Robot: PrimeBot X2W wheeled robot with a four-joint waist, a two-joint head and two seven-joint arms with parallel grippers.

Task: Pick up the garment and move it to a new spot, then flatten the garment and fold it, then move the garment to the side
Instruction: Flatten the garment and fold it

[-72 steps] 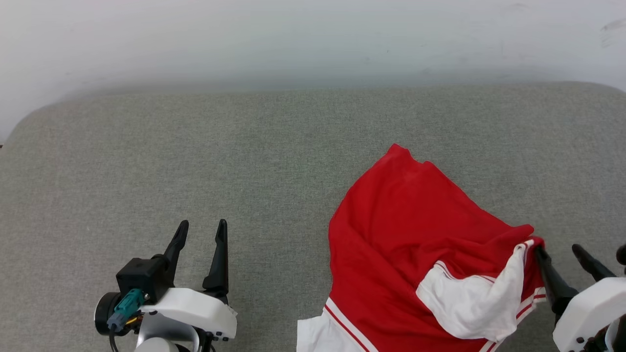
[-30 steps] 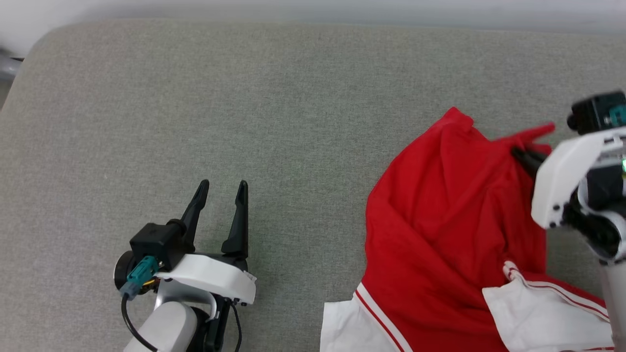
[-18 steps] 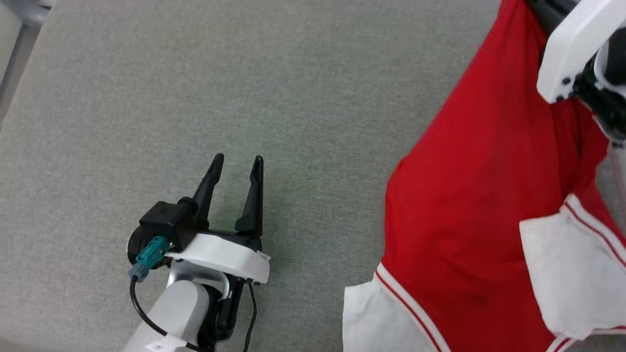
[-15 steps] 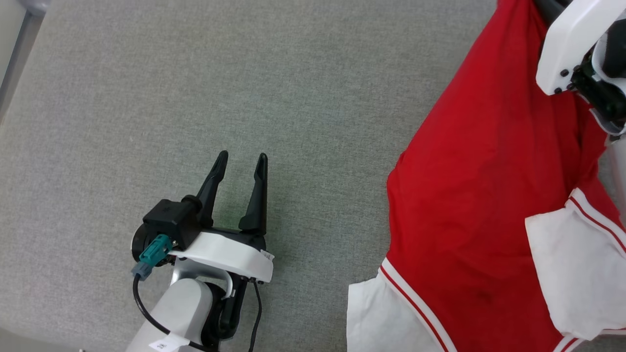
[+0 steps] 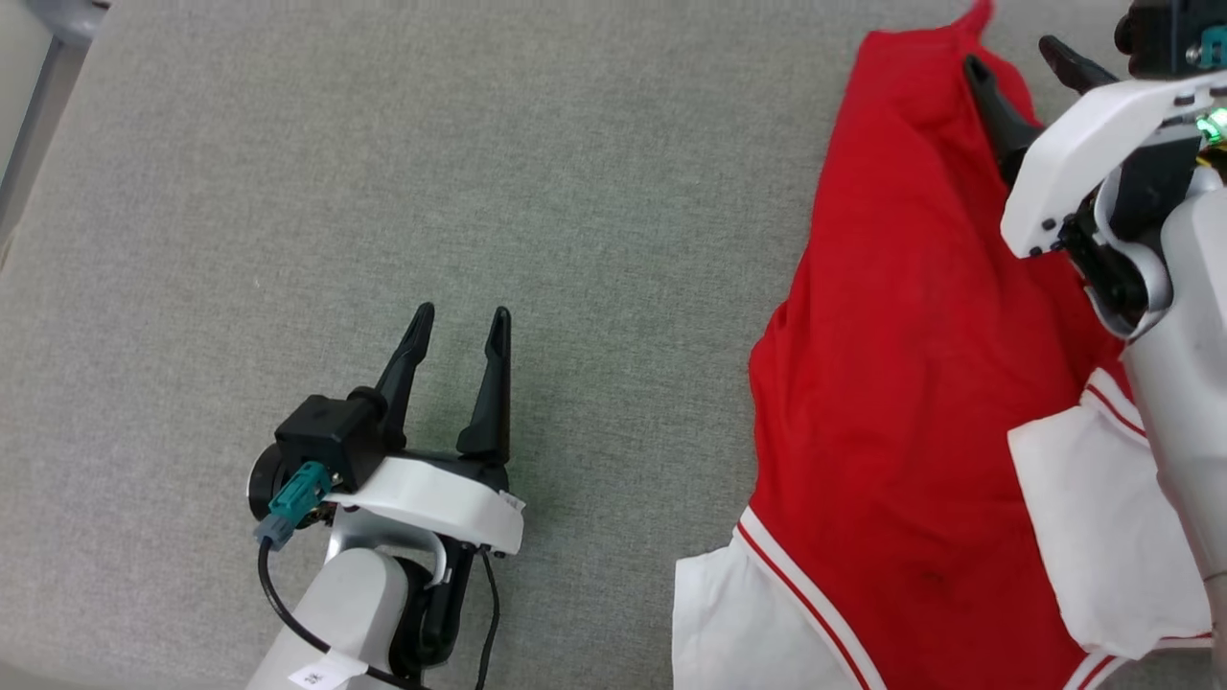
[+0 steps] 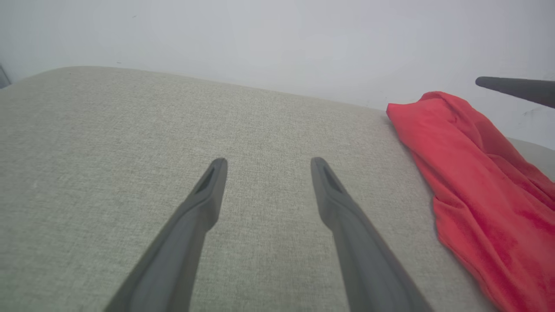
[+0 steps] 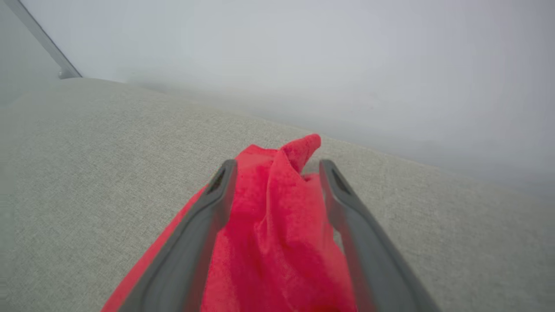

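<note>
**Two sets of fingers standing open, garment (image 5: 911, 335) lying to the right**

Left gripper (image 5: 461, 313) is sitting low over the grey woven surface (image 5: 288, 192) at the lower left of the head view. Its two dark fingers are standing well apart, with bare weave showing between them in the left wrist view. It is keeping well clear of the garment.

Right gripper (image 5: 1011, 53) is sitting at the upper right of the head view, over the garment's far end. Its fingers are spread wide too. In the right wrist view a bunched ridge of red cloth is standing up between them, rising to a small peak near the tips. The cloth is not being pinched. Whether it is brushing the fingers' inner faces, I cannot tell.

The garment is lying rumpled on the right part of the surface, its red body running from the near edge of the head view away toward the pale wall (image 6: 260, 34). One white sleeve (image 5: 1102, 537) with striped trim is lying against the red body beside the right forearm. A second white sleeve (image 5: 729, 623) is spreading at the bottom edge, on the side nearer the left gripper.
</note>
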